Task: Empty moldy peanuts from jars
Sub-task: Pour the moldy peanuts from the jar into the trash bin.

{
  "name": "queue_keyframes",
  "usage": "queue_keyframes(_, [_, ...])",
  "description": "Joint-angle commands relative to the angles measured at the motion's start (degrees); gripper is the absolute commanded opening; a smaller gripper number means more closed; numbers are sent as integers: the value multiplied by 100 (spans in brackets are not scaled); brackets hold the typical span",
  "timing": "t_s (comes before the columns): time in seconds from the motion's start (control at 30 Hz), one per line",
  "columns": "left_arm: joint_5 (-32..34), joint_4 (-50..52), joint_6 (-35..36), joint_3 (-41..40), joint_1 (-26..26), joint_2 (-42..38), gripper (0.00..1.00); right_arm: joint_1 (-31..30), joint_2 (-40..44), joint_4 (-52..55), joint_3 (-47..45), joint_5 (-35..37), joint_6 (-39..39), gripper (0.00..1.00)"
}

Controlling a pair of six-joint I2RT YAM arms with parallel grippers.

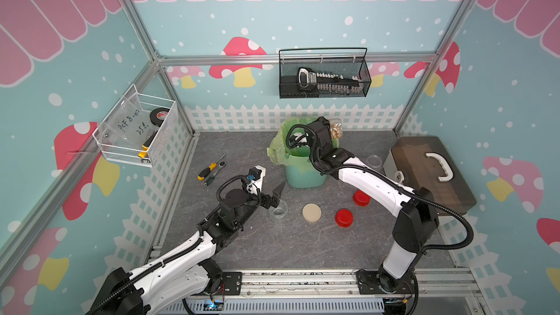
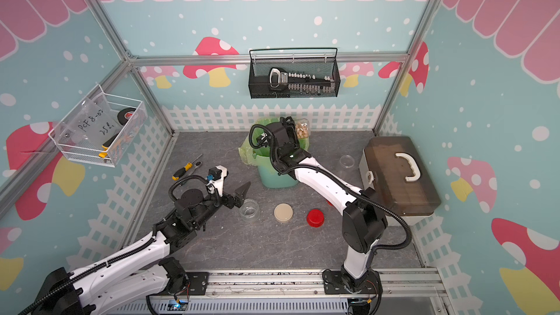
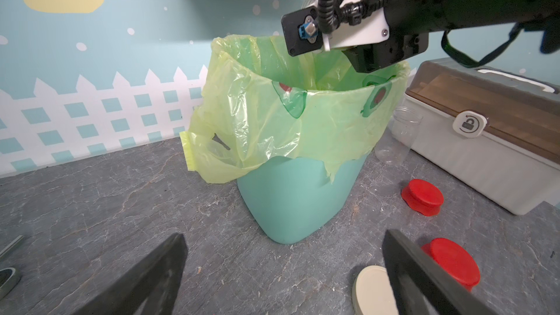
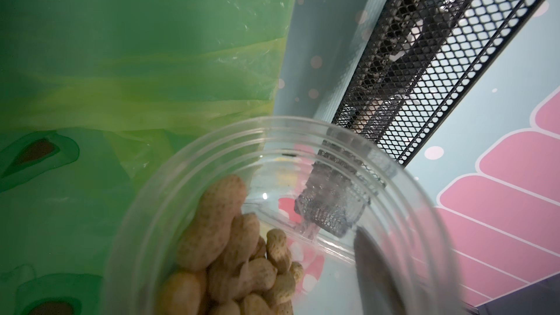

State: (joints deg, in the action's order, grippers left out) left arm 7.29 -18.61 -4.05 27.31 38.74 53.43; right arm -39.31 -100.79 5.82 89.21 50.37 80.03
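Left of mid-desk: left gripper [image 1: 277, 195] is spread wide with nothing between the fingers, hanging over the left rim of an empty jar [image 1: 279, 212]. That jar is upright with its lid off; can't tell if a finger touches it. In a row to its right across the middle of the desk [image 1: 272, 250]: beige lid [image 1: 311, 213], then red lid [image 1: 344, 217], both lying flat and apart from each other. Second red lid [image 1: 361, 197] sits a bit farther back, partly under the right arm. Screwdriver [image 1: 207, 170] lies toward the left edge. Behind the lids is the teal bin [image 1: 303, 178], lined with a green bag [image 3: 272, 116], mouth open. To the bin's right, second empty jar [image 1: 374, 160] stands upright, near the toolbox [image 1: 430, 174] on the right edge. Farthest back: right gripper [image 1: 331, 131] is up over the bin's far rim, pinching the third jar [image 1: 336, 128], which is tipped over rather than upright. Peanuts [image 4: 236, 253] are inside it, piled against one side. The right wrist view shows its mouth open, no lid, with the bag just beside it.
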Motion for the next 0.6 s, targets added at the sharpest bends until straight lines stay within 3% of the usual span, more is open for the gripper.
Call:
queue_keyframes(0.0, [-28, 56, 117, 158, -11, 13, 99, 29, -91, -334, -87, 218, 363, 42])
queue_keyframes(0.57, [-41, 68, 111, 159, -15, 21, 99, 20, 60, -458, -243, 118, 418, 42])
